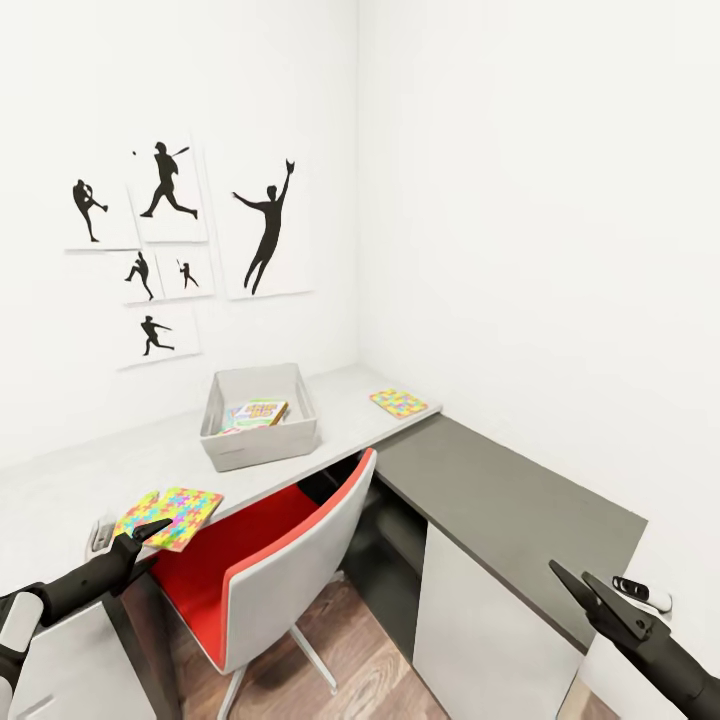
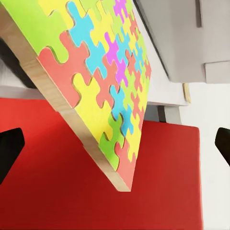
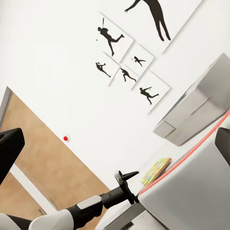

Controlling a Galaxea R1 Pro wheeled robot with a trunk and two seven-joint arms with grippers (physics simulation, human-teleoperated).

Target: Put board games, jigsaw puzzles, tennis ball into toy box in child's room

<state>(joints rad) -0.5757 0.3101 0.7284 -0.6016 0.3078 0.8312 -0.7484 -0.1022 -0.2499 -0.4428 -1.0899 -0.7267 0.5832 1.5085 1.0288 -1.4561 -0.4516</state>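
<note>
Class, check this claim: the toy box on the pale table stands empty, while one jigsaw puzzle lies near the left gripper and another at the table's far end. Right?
Not quite. The head view shows a colourful board game inside the toy box. The puzzles and left gripper are as stated.

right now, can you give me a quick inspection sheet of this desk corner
surface: pale speckled table along the wall, meeting a lower dark grey cabinet top at the corner.
job's things: toy box on the table with a board game inside; one jigsaw puzzle flat near the corner; nearer jigsaw puzzle overhanging the table edge, above the chair seat in the left wrist view.
clutter: red and grey chair pushed under the table.
grippers: left gripper open, at the nearer puzzle; right gripper open, empty, over the cabinet top.
cables: nothing seen.
surroundings: white walls, silhouette pictures, wood floor.
</note>
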